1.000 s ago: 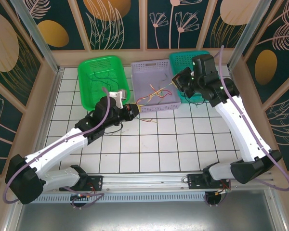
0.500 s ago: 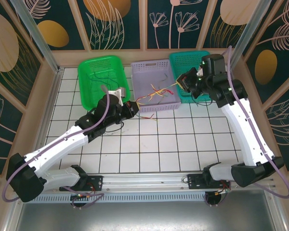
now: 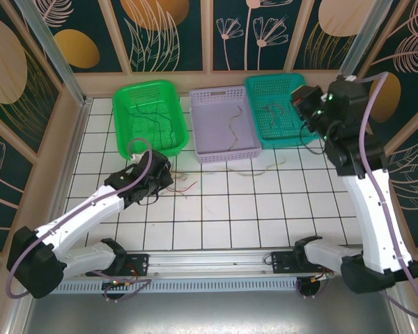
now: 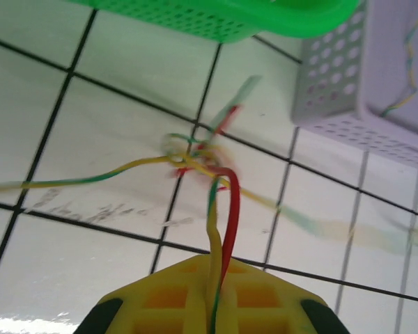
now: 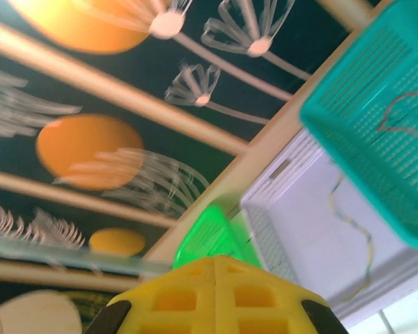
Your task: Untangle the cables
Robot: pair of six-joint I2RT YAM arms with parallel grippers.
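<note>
Pinching cables [image 4: 228, 209] running straight fwd from it, L hand [image 4: 214, 278] clamped; R hand [image 5: 216, 278] closed.

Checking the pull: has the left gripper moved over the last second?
Yes. The left gripper, jaws shut on the cables, has backed down-left in the top view, away from the lilac basket's front-left corner.
</note>
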